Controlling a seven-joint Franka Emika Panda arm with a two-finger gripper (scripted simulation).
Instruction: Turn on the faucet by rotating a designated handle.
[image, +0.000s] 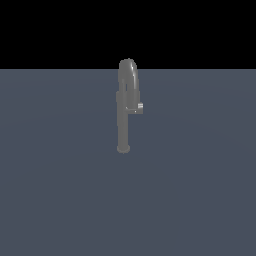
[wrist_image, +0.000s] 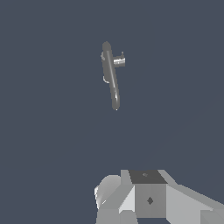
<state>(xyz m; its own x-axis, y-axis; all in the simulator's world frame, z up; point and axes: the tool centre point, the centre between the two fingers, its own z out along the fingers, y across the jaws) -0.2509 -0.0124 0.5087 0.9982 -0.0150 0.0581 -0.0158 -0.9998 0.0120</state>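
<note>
1. gripper (wrist_image: 144, 199) body fills the lower edge of the wrist view, pale grey and white blocks with a darker panel on top; it is nearest that camera.
2. fingertips are cut off by the frame edge, so how far the hand is open cannot be told; nothing is seen in its hold.
3. gripper sits well apart from the faucet, with bare floor between them in the wrist view.
4. arm and gripper do not show in the exterior view.
5. faucet (image: 123, 117) stands upright near the centre of the exterior view, slightly above the middle of the frame, a slim dull-grey pipe.
6. its small round foot rests on the floor (image: 60, 190), and its arched top curves over at the line where the floor meets the black background.
7. handle (image: 138, 107) is a small, lighter grey tab jutting from the pipe's middle toward the exterior view's right.
8. in the wrist view the faucet (wrist_image: 111, 78) is seen from above in the upper centre of the frame, as a slightly tilted grey bar.
9. handle (wrist_image: 119, 61) there sticks out sideways from the pipe, touching it, and looks brighter than the pipe.
10. floor is flat slate blue-grey, filling the lower part of the exterior view.
</note>
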